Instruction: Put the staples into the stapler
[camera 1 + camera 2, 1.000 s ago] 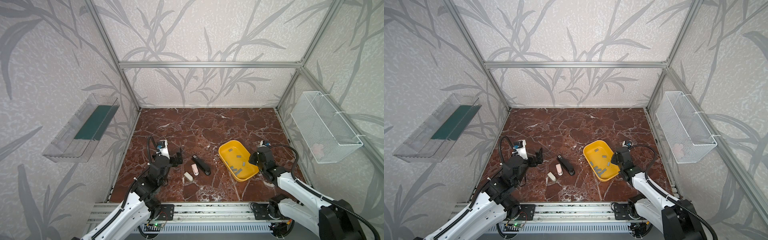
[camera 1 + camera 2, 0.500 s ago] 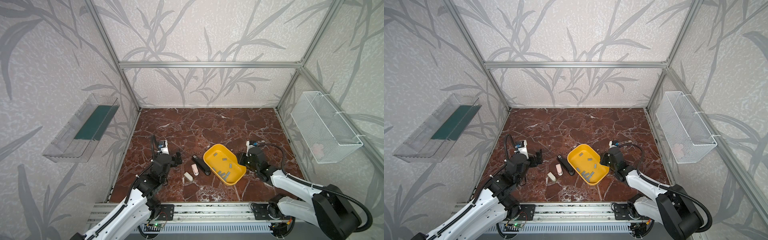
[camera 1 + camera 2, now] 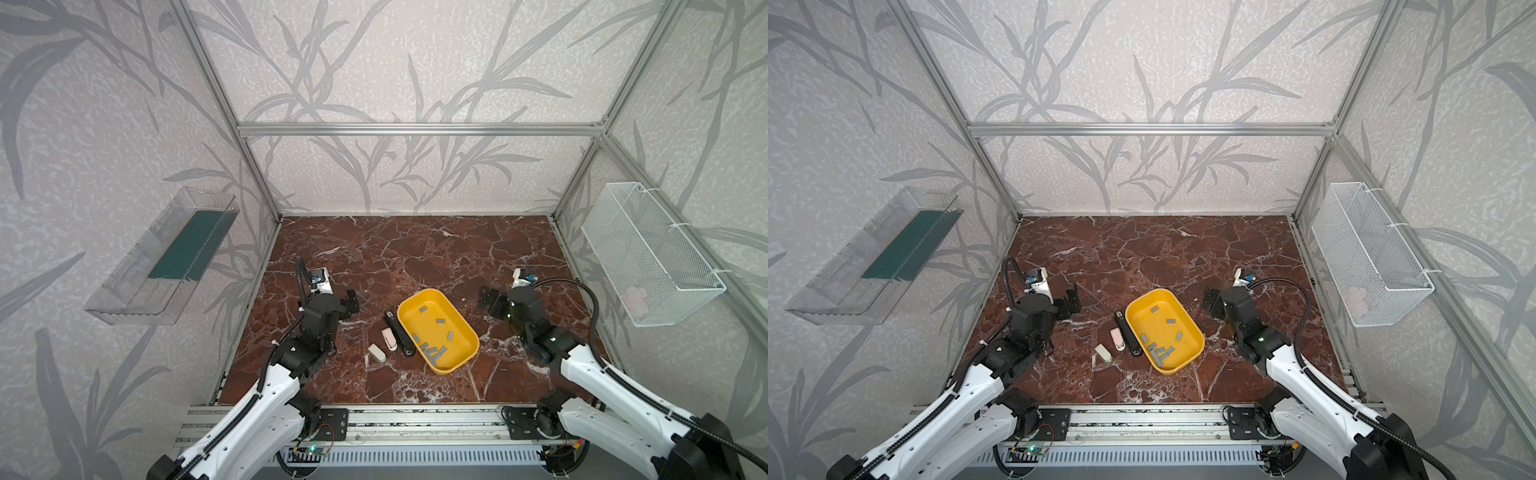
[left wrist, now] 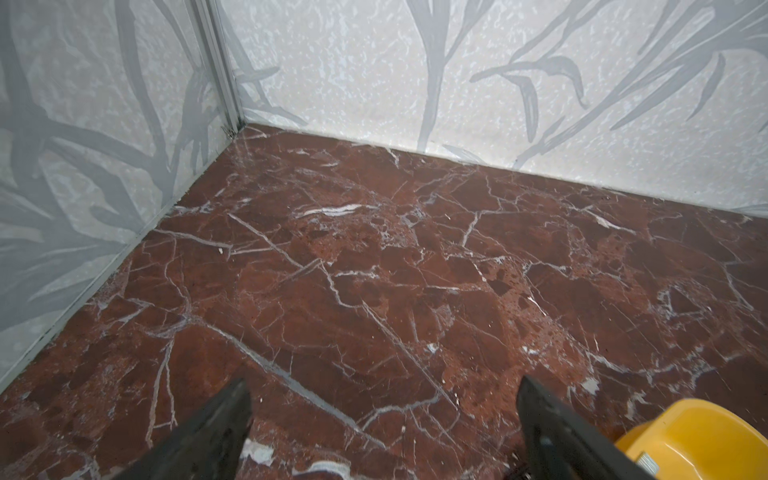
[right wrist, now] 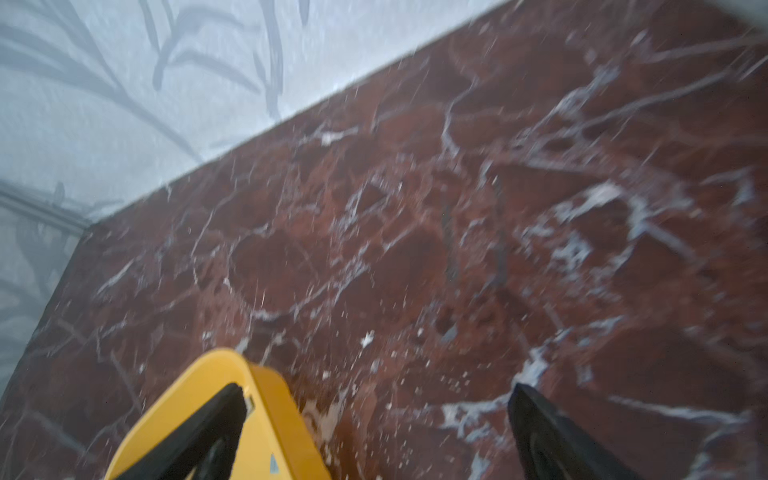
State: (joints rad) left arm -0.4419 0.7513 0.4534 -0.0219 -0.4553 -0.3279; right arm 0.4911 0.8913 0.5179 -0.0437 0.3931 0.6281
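Several grey staples (image 3: pixel 432 352) (image 3: pixel 1158 353) lie in a yellow tray (image 3: pixel 465 328) (image 3: pixel 1190 322) near the middle of the marble floor. A black stapler (image 3: pixel 399 334) (image 3: pixel 1128 334) lies along the tray's left side. Beside it are a pink stapler (image 3: pixel 389 337) and a beige one (image 3: pixel 377 352). My left gripper (image 3: pixel 349 305) (image 4: pixel 384 382) stands open left of the staplers, over bare floor. On the tray's right, clear of it, my right gripper (image 3: pixel 490 301) (image 5: pixel 374 388) is also open. The right wrist view is blurred and shows a tray corner (image 5: pixel 266 399) behind one finger.
A clear wall shelf (image 3: pixel 166 266) hangs on the left and a white wire basket (image 3: pixel 648 257) on the right. Aluminium frame posts and the front rail (image 3: pixel 395 419) border the floor. A corner of the tray (image 4: pixel 698 432) shows in the left wrist view.
The right gripper slid the yellow tray left until it met the black stapler, then opened and drew back to the right. The left gripper stayed open and moved a little.
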